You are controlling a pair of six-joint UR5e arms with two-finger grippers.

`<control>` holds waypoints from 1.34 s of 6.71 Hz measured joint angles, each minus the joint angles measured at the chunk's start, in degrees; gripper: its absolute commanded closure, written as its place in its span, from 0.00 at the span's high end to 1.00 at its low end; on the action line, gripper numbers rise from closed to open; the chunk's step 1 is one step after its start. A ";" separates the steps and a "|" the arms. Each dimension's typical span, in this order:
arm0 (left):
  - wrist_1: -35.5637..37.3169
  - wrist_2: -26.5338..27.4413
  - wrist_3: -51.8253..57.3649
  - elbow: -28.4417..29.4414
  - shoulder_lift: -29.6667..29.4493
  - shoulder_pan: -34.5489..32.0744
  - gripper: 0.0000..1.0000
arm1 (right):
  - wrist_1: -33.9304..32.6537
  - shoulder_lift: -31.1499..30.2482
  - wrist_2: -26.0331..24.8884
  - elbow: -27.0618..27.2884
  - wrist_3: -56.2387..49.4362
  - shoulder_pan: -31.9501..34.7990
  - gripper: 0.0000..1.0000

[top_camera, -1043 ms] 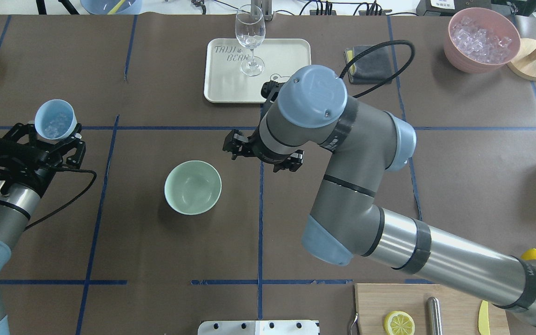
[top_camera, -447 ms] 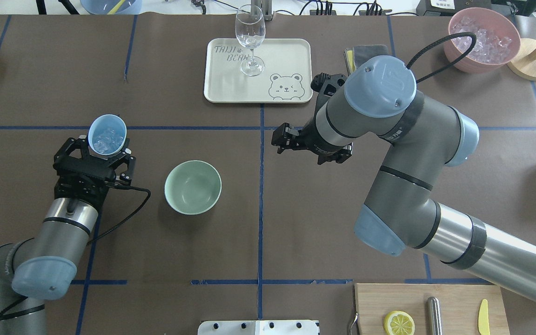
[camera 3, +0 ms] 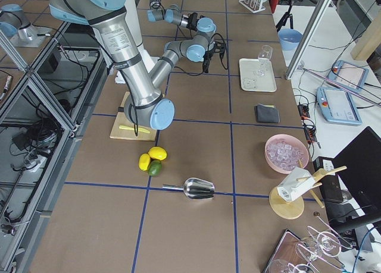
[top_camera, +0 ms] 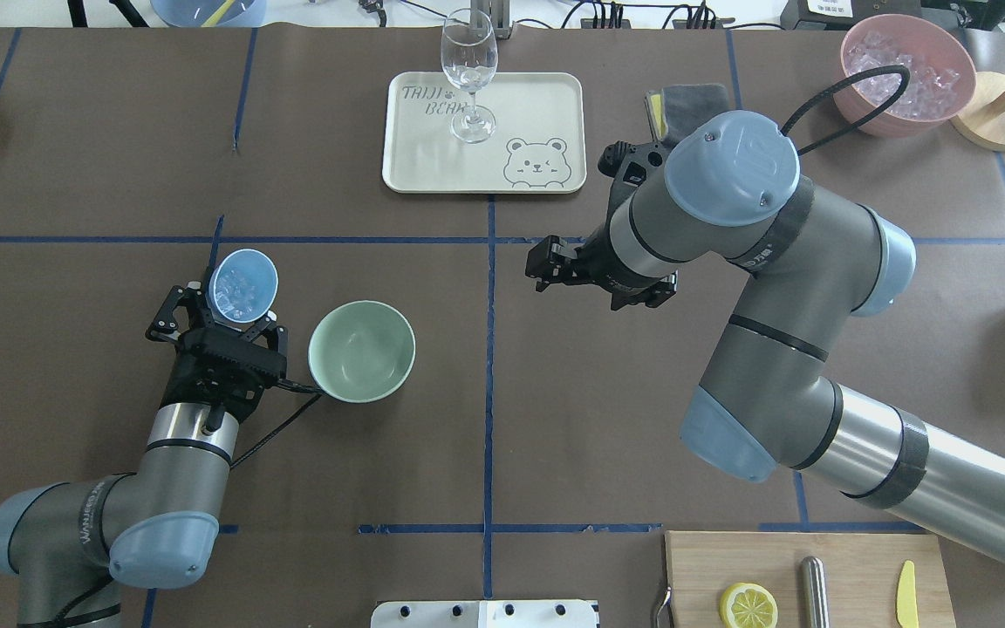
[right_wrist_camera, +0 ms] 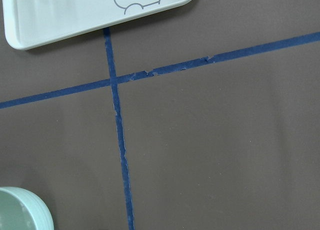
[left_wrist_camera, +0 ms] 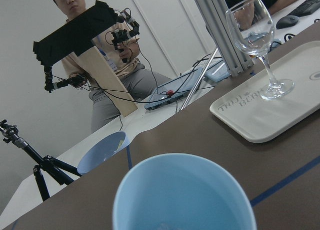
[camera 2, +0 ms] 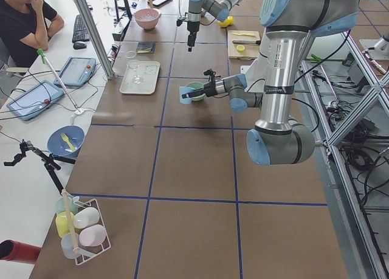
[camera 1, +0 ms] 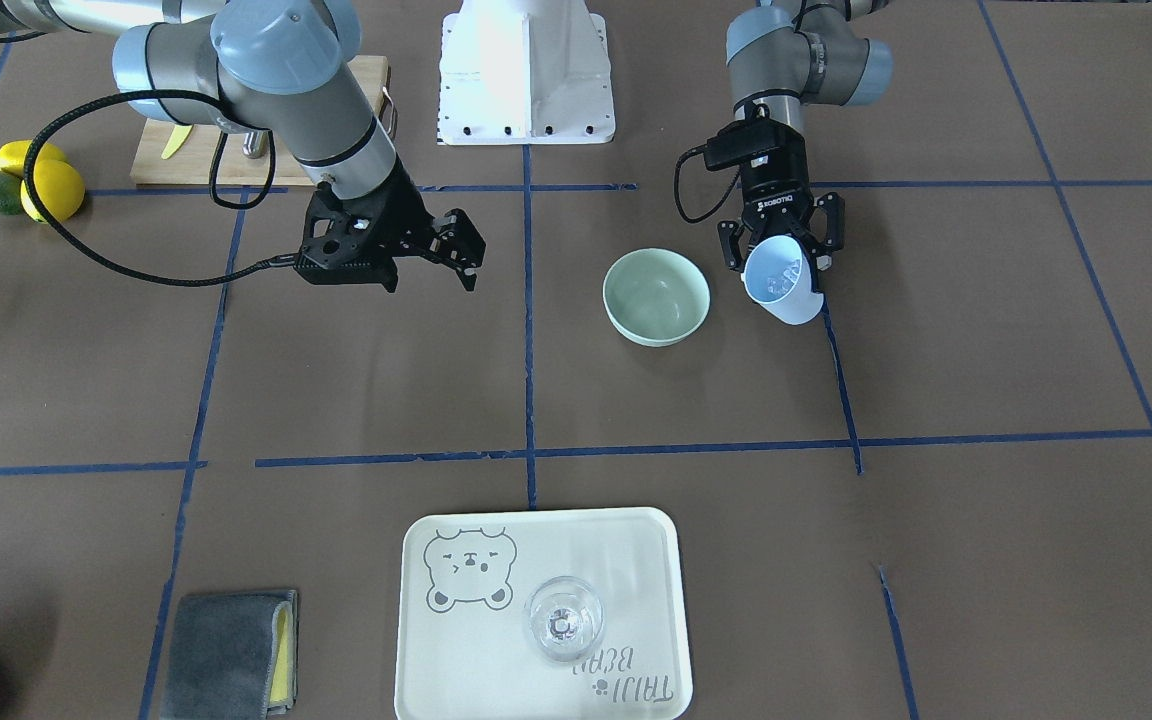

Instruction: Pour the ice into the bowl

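My left gripper (top_camera: 236, 310) is shut on a light blue cup (top_camera: 242, 286) and holds it above the table, just left of the bowl. The cup leans a little; its mouth shows in the overhead view. Small clear ice cubes (top_camera: 241, 292) lie inside it. The pale mint-green bowl (top_camera: 361, 351) stands empty at the table's middle; it also shows in the front view (camera 1: 656, 297). In that view the cup (camera 1: 784, 285) hangs beside the bowl's rim. My right gripper (camera 1: 461, 255) is open and empty, hovering to the right of the bowl.
A cream tray (top_camera: 433, 157) with a wine glass (top_camera: 468, 61) stands at the back. A pink bowl (top_camera: 904, 74) of ice is at the far right, with a grey cloth (top_camera: 686, 92) to its left. A cutting board (top_camera: 712, 558) with a lemon slice lies at the front right.
My left arm has carried the cup rightward, from the table's left edge to beside the bowl. My right arm has swung right, away from the bowl.
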 measured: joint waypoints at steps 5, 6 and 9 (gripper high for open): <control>14.21 9.36 29.63 0.59 -6.52 3.20 0.00 | 0.01 -0.75 -0.20 -0.17 -0.29 -0.08 1.00; 14.29 10.52 37.40 0.79 -6.45 3.24 0.00 | 0.01 -0.78 -0.24 -0.20 -0.21 -0.12 1.00; 14.28 12.77 57.34 0.61 -6.32 3.27 0.00 | 0.01 -0.78 -0.30 -0.22 -0.19 -0.17 1.00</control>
